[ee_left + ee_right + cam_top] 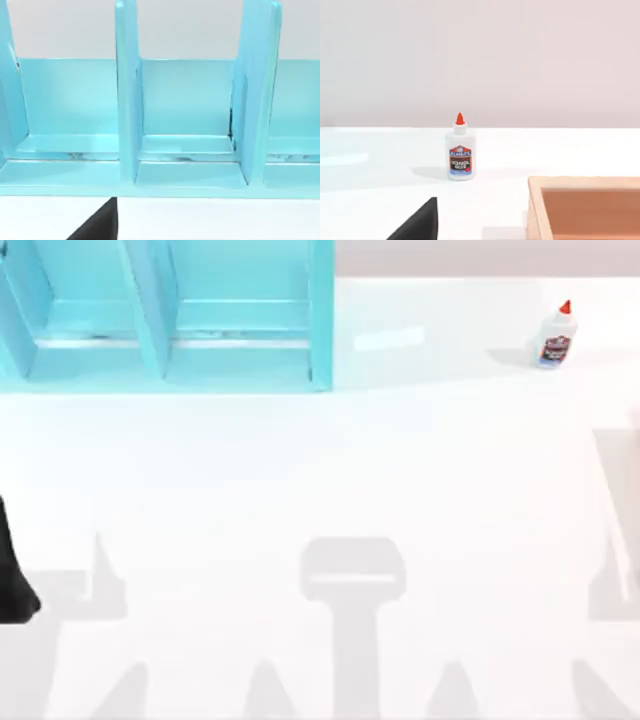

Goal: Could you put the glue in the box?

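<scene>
Teal shelves [165,315] with upright walls stand at the back left of the white counter [320,480]. My left arm [12,570] sits dark at the left edge. Whether either claw is wide or narrow, I cannot tell. Back right, the glue [556,337] stands upright, alone. A tan wooden box [585,207] sits near it.
</scene>
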{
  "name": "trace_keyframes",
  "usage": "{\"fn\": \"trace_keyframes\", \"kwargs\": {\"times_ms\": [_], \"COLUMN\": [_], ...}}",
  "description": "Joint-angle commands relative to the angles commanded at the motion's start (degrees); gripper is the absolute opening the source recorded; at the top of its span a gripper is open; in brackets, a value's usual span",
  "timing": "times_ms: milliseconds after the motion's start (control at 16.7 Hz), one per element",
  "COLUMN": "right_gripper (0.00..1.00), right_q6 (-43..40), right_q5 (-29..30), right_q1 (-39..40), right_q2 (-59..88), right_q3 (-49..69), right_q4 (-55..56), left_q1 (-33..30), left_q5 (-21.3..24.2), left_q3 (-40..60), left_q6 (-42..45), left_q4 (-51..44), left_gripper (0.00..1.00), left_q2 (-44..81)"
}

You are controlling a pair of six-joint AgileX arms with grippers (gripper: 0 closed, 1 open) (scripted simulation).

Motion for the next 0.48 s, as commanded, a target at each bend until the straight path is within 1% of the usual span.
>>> {"fn": "trace_keyframes", "kwargs": {"times_ms": [240,480], "right_gripper": [1.00,1.00], "right_q6": [0.2,1.0], "right_q5": [0.5,2.7], "right_q1": [-0.1,-0.4], "right_q2": [1.8,12.5], "right_q3": [1.0,6.9], "right_q4": [0.5,3.3], "left_q1": [0.0,0.0], "left_q5": [0.0,0.0], "left_q3": [0.0,0.0], "left_q6": [0.0,0.0], "left_q4": [0.0,0.0], "left_gripper": [1.00,1.00], "left_q2": [0.0,0.0]}}
